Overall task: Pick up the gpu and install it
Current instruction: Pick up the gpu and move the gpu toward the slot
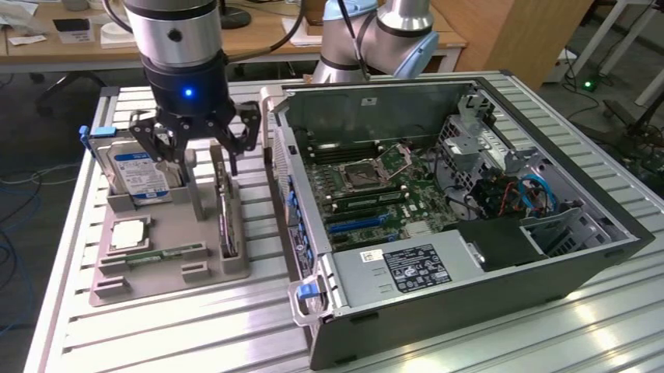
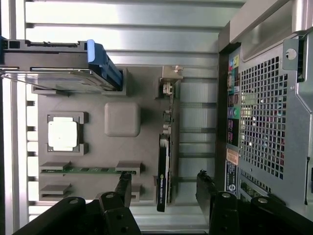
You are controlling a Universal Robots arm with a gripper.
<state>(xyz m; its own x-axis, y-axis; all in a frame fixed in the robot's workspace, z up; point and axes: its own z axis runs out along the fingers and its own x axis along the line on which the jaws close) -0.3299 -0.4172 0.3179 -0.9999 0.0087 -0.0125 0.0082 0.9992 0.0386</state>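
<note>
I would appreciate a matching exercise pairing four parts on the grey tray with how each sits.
Things:
1. thin green gpu card with black cooler
2. boxy silver hard drive with blue-white label
3. square silver processor chip
4. narrow green memory stick

States:
A. flat in a square recess of the grey tray
B. on edge, nearest the open dark computer case
C. upright, with a blue bracket on it
D. in a low slot beside the processor chip

Pairs: 1-B; 2-C; 3-A; 4-D
</note>
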